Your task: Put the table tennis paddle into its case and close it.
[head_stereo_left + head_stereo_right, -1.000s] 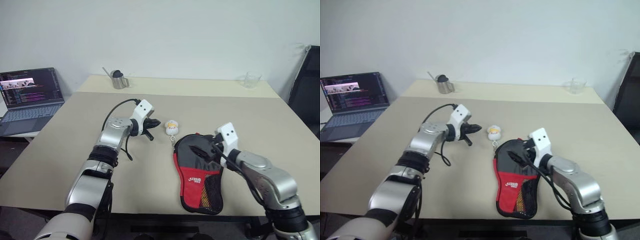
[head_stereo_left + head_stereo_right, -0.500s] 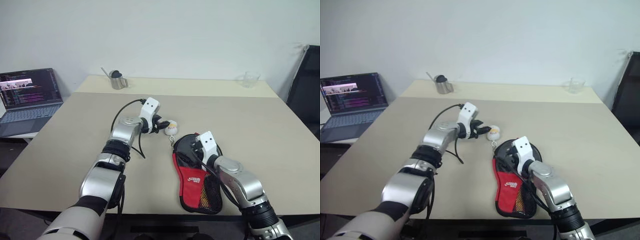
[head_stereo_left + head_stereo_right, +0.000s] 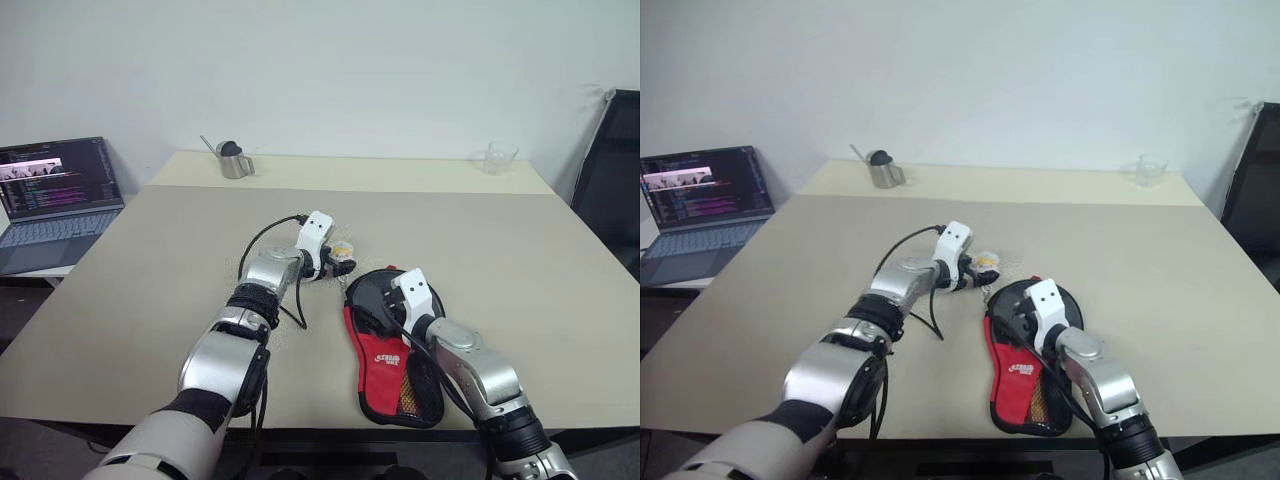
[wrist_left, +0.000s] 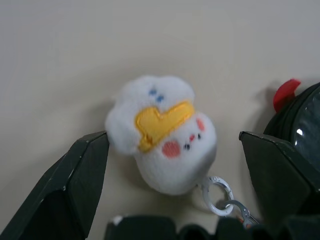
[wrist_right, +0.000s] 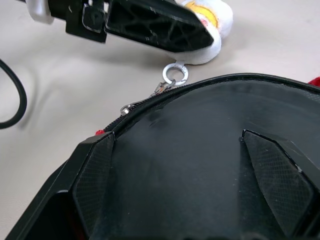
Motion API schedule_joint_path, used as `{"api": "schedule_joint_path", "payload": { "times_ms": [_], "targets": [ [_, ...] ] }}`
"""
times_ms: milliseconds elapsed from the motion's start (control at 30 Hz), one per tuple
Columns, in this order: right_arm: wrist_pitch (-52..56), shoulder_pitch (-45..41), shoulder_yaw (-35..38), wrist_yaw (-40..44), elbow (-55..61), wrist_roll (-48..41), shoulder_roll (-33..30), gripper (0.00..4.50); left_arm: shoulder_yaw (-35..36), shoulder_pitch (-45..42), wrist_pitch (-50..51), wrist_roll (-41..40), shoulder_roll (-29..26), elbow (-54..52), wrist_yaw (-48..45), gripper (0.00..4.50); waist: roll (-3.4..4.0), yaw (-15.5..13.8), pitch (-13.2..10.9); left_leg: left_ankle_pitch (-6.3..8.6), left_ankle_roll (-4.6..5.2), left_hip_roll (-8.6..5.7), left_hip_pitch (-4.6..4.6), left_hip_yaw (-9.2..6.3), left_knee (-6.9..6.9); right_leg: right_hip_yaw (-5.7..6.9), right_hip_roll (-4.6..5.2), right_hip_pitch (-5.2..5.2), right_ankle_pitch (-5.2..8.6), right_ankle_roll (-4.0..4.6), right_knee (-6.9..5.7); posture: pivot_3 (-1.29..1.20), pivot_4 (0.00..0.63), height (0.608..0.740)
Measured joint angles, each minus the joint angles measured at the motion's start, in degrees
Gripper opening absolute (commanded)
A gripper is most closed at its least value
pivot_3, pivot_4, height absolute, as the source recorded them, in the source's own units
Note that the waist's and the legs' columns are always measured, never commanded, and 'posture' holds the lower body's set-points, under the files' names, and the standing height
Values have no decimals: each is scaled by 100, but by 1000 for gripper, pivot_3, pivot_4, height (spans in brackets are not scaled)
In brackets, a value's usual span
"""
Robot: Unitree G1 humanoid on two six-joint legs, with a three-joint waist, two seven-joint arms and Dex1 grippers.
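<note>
Both left end effector (image 4: 170,185) fingers now straddle charm (image 4: 162,132).

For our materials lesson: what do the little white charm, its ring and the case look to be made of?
Charm: soft plush, fuzzy white pile with stitched yellow patch.
Ring: probably metal, shiny silver.
Case: likely synthetic fabric, smooth matte black panel with a zip along its edge.

A: What lies where on the bench (image 3: 150,300)?
B: The case (image 3: 395,350) lies at the near edge, right of centre. Its ball charm (image 4: 162,145) sits just behind it, to the left.
A: And further back?
B: A metal cup (image 3: 235,162) back left, a glass (image 3: 498,158) back right. A laptop (image 3: 55,200) sits left of the bench.
</note>
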State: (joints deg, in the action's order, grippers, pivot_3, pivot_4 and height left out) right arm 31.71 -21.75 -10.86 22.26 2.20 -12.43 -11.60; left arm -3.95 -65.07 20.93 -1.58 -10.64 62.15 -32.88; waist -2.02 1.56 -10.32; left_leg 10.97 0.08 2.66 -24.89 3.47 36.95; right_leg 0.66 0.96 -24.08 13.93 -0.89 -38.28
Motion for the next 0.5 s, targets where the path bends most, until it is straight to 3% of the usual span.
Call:
{"api": "schedule_joint_path", "payload": {
  "times_ms": [367, 500],
  "targets": [
    [9, 17, 0, 20, 10, 45, 60, 4500, 54, -227, -303, 198, 407, 747, 607, 4465, -1, -1, 1, 0, -1, -2, 5, -1, 4, 0, 3, 1, 0, 0, -15, 0, 150, 740],
    [16, 46, 0, 16, 43, 45, 80, 4500, 49, -326, -476, 316, 481, 973, 728, 3584, -1, -1, 1, -1, -1, -3, 7, -1, 5, 0, 3, -1, 1, 0, -22, 0, 150, 740]
  ]
}}
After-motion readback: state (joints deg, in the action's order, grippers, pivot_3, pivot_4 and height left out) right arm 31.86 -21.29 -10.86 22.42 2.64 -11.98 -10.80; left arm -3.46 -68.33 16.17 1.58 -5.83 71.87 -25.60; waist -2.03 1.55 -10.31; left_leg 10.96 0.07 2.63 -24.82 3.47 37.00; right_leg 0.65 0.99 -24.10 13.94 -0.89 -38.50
